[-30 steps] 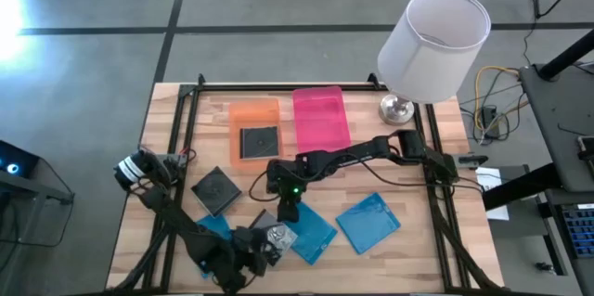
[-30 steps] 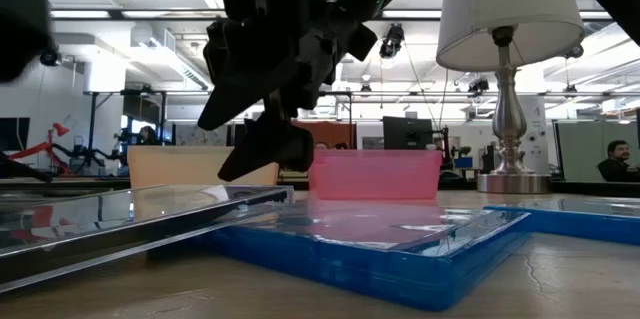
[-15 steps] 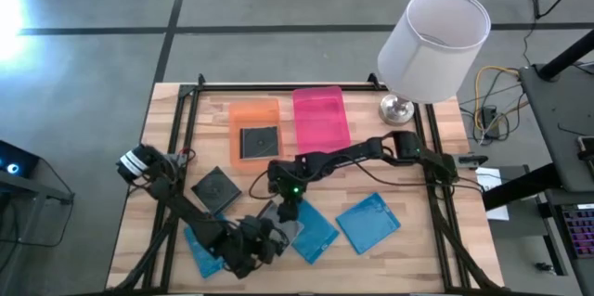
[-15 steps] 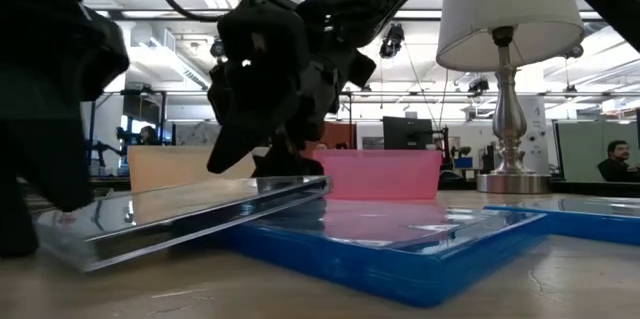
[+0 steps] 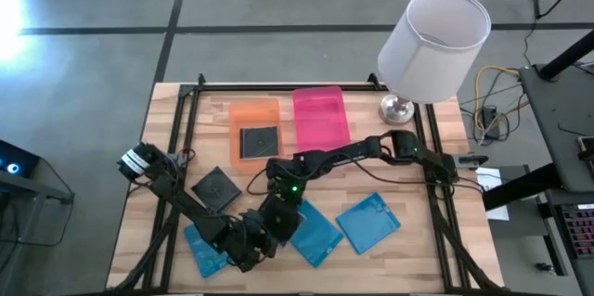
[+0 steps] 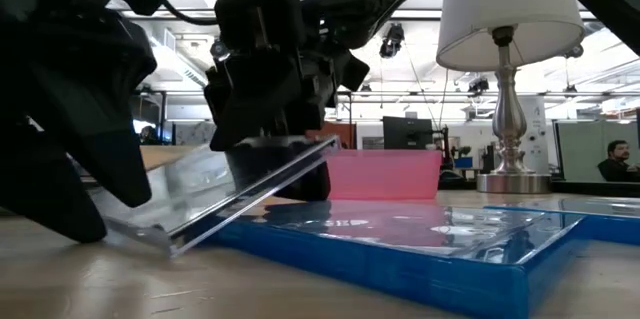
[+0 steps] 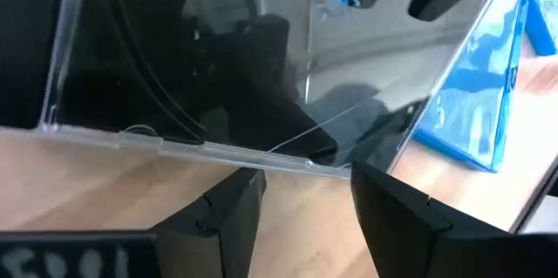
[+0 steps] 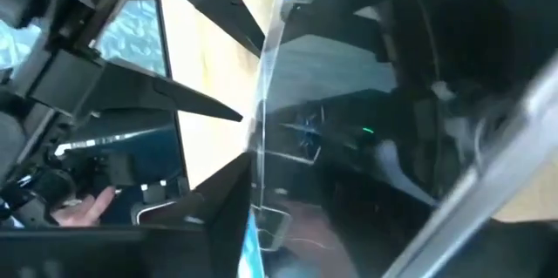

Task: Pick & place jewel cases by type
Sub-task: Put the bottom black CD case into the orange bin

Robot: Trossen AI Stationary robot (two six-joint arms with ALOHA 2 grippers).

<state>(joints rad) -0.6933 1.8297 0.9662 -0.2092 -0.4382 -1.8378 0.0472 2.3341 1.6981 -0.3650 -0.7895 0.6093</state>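
A wooden table (image 5: 167,110) was seen carrying an orange tray (image 5: 253,129) beside a pink tray (image 5: 320,118), a lamp (image 5: 397,109) at the far right corner, a dark jewel case (image 5: 216,188) and blue jewel cases (image 5: 368,221) nearer the front edge.

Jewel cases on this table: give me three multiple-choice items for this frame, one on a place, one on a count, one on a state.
1. Where does the dark case near the back lie?
A. in the orange tray
B. in the pink tray
C. under the lamp

2. How many blue cases show from above?
A. one
B. three
C. five

3. How does the clear case between the grippers sit?
A. flat on the wood
B. tilted, one edge raised
C. standing upright

Answers: 1 A, it sits inside the orange tray. 2 B, blue cases at and. 3 B, the low view shows its far edge lifted at the right gripper, near edge down by the left gripper.
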